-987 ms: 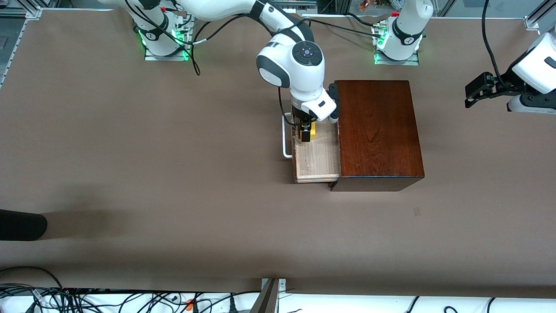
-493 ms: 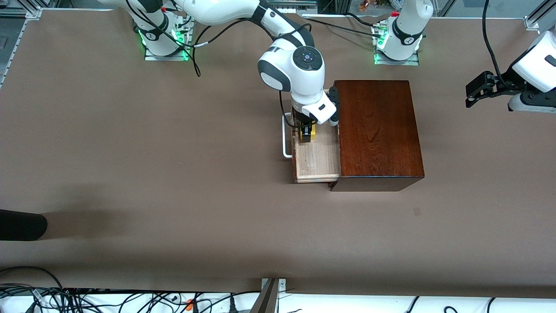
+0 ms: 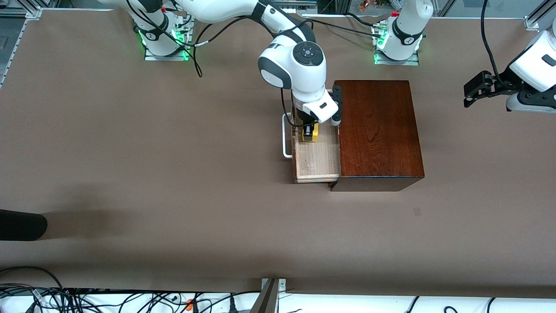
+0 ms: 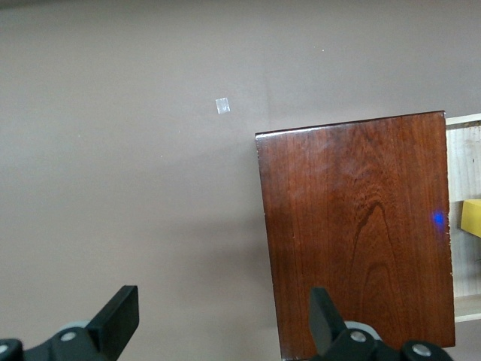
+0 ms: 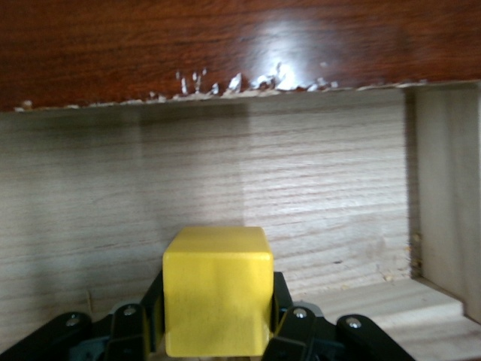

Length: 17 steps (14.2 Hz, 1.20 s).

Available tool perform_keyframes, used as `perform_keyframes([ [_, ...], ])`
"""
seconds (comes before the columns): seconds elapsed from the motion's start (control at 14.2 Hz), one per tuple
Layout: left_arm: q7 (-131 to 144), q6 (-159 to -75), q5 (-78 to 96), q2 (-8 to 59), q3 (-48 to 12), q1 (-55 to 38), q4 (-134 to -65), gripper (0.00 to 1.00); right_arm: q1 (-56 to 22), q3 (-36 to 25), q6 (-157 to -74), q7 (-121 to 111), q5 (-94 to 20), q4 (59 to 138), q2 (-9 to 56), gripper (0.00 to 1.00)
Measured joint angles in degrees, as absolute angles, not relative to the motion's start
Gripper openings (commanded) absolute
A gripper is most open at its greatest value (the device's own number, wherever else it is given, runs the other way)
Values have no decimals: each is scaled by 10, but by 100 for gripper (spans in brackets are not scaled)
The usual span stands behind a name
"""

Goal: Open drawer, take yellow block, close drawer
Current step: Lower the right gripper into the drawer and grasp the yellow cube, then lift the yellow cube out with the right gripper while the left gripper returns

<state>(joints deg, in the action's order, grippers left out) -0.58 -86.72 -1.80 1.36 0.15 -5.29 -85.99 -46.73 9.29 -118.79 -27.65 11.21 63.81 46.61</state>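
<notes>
Block point(image 5: 217, 289) sits squeezed between the right gripper's point(image 3: 309, 133) two fingers point(image 5: 289, 331), which press its two sides, inside the open drawer point(image 3: 317, 158). In the front view the block point(image 3: 311, 131) shows as a yellow patch under the wrist, at the end of the drawer farther from the front camera. Whether it rests on the tray floor or is already a little clear of it, I cannot tell.

The drawer is pulled out toward the right arm's end of the table, its white handle point(image 3: 285, 137) beside the gripper. The box point(image 3: 378, 130) edge lies close above the block in the right wrist view, with chipped wood along its lip.

Risks, as I judge them: the fingers hold only the lower part of the block, so a tilted or quick lift could let it twist out and drop back into the tray. A lift that drifts toward the box could knock the block or wrist against that overhanging edge. A drift the other way could catch the drawer front or handle and drag the drawer. Closing the drawer comes after; pushing before the block is fully out could jam it.

The left gripper point(image 3: 475, 89) waits with fingers spread, in the air near the left arm's end of the table.
</notes>
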Motion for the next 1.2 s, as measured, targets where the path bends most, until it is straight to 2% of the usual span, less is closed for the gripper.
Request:
perform_keyframes([
  [0.35,-6,-872,-13,14,1,-53,-860,100,-444,85,-1082,-268,106,593,401,0],
  [0.78,-9,-876,-10,18,-18,-57,-859,100,-299,76,-1009,-267,88,593,318,0],
  [0.92,-10,-876,-9,31,-58,-67,-859,100,-245,72,-994,-267,67,624,286,0],
  [1.2,-12,-885,-8,73,-133,-95,-844,100,-182,23,-1008,-245,22,774,221,0],
])
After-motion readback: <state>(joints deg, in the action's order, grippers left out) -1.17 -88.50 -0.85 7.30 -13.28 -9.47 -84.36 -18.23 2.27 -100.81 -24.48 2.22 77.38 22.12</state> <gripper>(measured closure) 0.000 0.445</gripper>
